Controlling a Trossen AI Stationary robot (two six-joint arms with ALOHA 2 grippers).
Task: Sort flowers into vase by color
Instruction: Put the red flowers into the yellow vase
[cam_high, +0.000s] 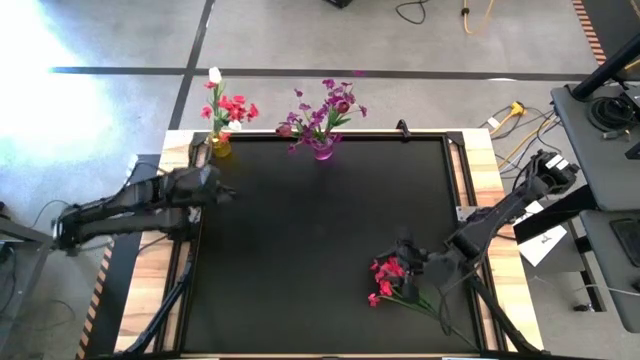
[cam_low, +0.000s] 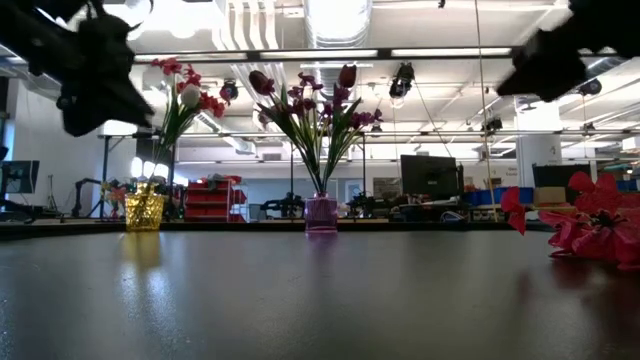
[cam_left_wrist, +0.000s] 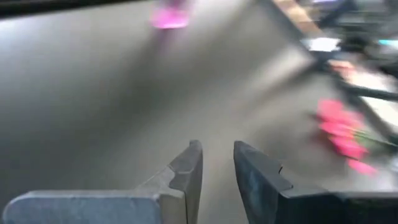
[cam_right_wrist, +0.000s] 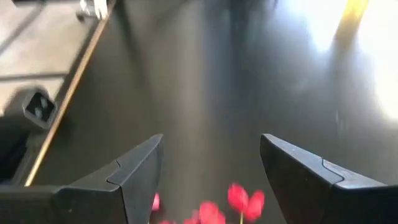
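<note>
Right gripper (cam_high: 404, 252) hovers over the near right part of the black table (cam_high: 300, 250), its two dark fingers (cam_right_wrist: 140, 171) spread wide apart with nothing between them. Directly below and just beside it lies a red-pink flower spray (cam_high: 388, 277) flat on the tabletop, its thin green stem (cam_high: 432, 307) trailing toward the near right corner. In the right wrist view a few of its red petals (cam_right_wrist: 244, 200) show between the fingers, lower down on the table surface.

Left gripper (cam_high: 222, 192) sits at the left edge of the table, well apart from the loose spray. Its fingers (cam_left_wrist: 188, 171) are close together, with only a narrow gap, and hold nothing.

Along the far edge of the table stand two vases. The yellow vase (cam_high: 221, 147), near the far left corner, holds red-pink clusters (cam_high: 232, 110) and two white blooms (cam_high: 214, 75). The purple vase (cam_high: 322, 149), near the middle of the far edge, holds purple-magenta flowers (cam_high: 325, 108). In the low view both vases stand upright (the yellow one on the left, the purple one at centre), and the loose spray shows as pink-red petals at the right edge of the tabletop.
</note>
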